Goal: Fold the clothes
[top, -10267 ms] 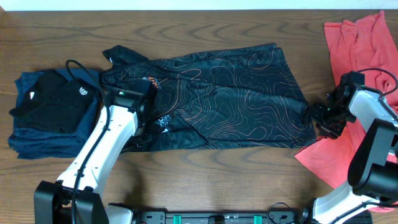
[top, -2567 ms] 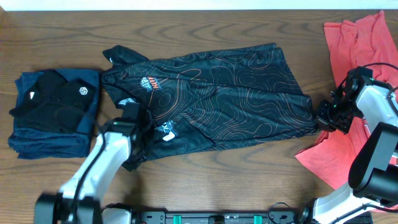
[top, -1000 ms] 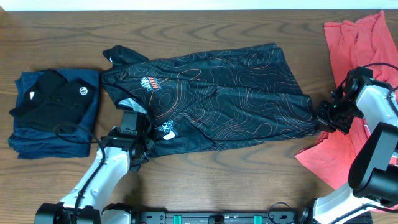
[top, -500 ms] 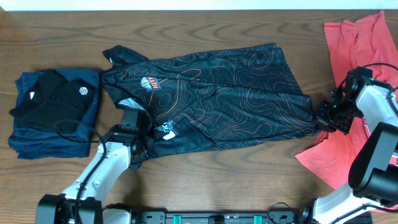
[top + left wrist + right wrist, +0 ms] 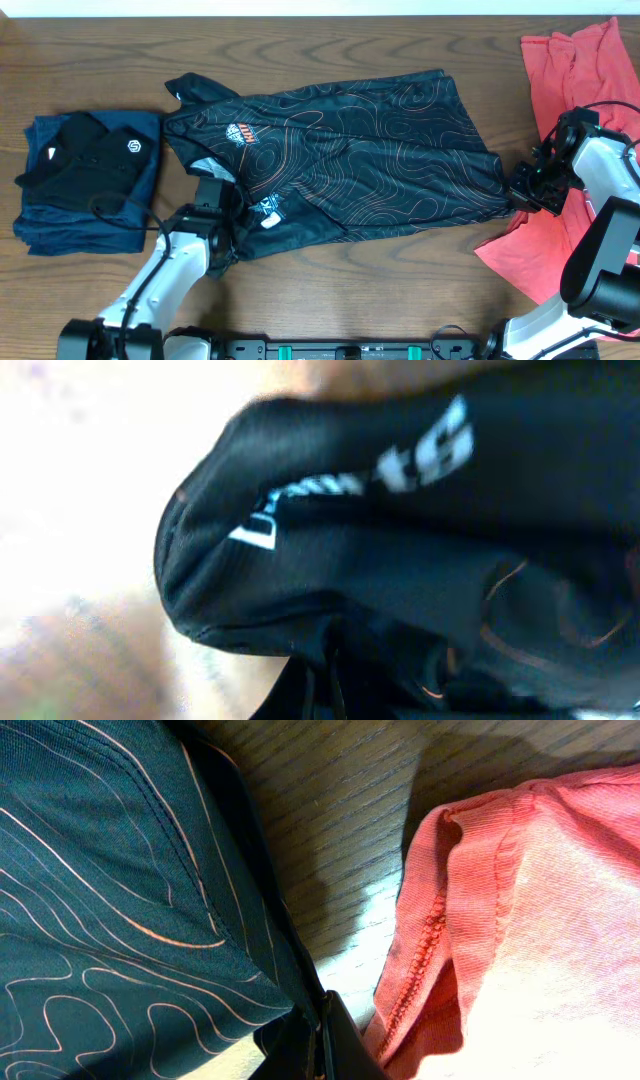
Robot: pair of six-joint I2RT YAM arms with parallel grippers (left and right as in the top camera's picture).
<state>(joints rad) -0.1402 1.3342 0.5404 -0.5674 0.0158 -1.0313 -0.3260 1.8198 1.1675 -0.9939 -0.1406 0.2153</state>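
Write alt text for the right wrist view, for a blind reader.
The right gripper is shut on the edge of a black shirt printed with thin orange contour lines. Beside it on the wooden table lies a coral-red garment.

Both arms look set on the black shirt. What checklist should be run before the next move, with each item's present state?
1. The left gripper is shut on the shirt at its lower-left edge: ok.
2. The right gripper is shut on the shirt's hem corner: ok.
3. The coral cloth is free of the right grip: cannot tell; it lies right beside that gripper.
4. The shirt body lies flat on the table: ok, though bunched at the left grip.
5. The folded stack sits off to the side of the shirt, not under it: ok.
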